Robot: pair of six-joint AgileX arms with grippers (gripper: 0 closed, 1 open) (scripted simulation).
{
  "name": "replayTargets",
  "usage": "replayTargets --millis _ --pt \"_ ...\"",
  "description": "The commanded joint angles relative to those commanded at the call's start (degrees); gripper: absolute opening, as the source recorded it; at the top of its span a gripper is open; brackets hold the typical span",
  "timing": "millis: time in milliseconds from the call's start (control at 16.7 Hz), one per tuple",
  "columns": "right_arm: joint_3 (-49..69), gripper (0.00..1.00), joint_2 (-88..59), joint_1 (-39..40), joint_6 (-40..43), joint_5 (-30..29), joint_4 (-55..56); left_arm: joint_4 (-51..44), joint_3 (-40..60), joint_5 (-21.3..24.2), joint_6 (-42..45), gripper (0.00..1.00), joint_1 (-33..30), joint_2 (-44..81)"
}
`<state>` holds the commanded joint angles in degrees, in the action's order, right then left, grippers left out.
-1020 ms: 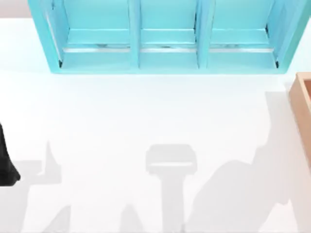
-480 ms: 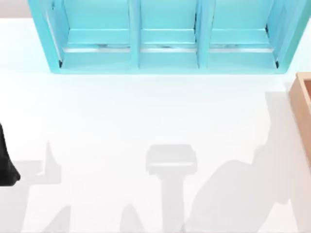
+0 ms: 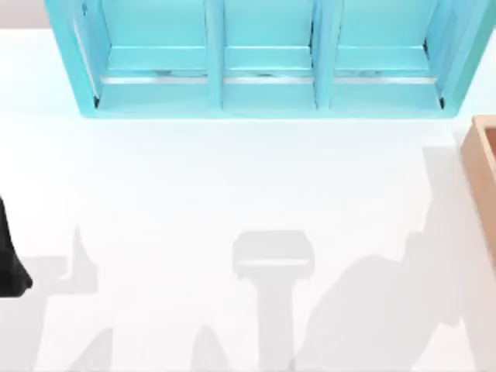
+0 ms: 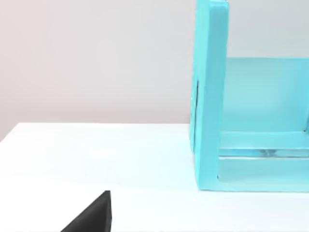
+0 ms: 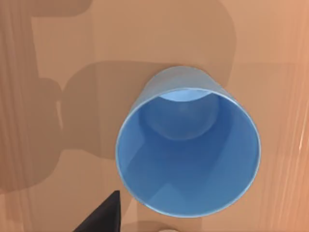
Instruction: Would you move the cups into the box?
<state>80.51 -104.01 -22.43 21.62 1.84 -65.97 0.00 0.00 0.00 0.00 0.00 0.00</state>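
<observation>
Three views share this moment. Largest is the white tabletop (image 3: 232, 178), seen from above, with a big turquoise shelf unit (image 3: 263, 58) of three open bays standing along its far edge. At the tabletop's right edge, a slice of the tan box (image 3: 482, 178) shows its thick rim. At the left edge sits a dark piece of the left arm (image 3: 9, 263), low and off to the side, well apart from the shelf unit and the box.

The left wrist view looks level across the tabletop (image 4: 96, 154) at one end wall of the shelf unit (image 4: 210, 96), with a plain pale wall behind it. A black wedge in the near corner is part of the left pincer (image 4: 94, 217) — whether it is wide or narrow I cannot tell.

The right wrist view looks straight down into the box (image 5: 58, 58), onto its orange-brown floor. The plain blue cup (image 5: 188, 154) stands upright on that floor, mouth open to the camera, its tapered wall narrowing to the base. A black tip of the right pincer (image 5: 104, 217) shows just beside the cup's rim — its state cannot be told either.
</observation>
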Motion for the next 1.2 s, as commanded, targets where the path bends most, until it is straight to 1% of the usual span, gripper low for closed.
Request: replayTargets --millis 300,1020,1200 --pt "0.88 1.00 -0.21 -0.16 0.08 0.01 -0.87 0.00 0.00 0.00 0.00 1.00 0.00 0.00" --pt "22.08 1.00 -0.94 -0.45 0.28 -0.02 -21.45 0.00 0.00 0.00 0.00 1.00 0.00 0.00" --pt "23.65 1.00 -0.67 -0.39 0.26 0.00 -22.99 0.00 0.00 0.00 0.00 1.00 0.00 0.00"
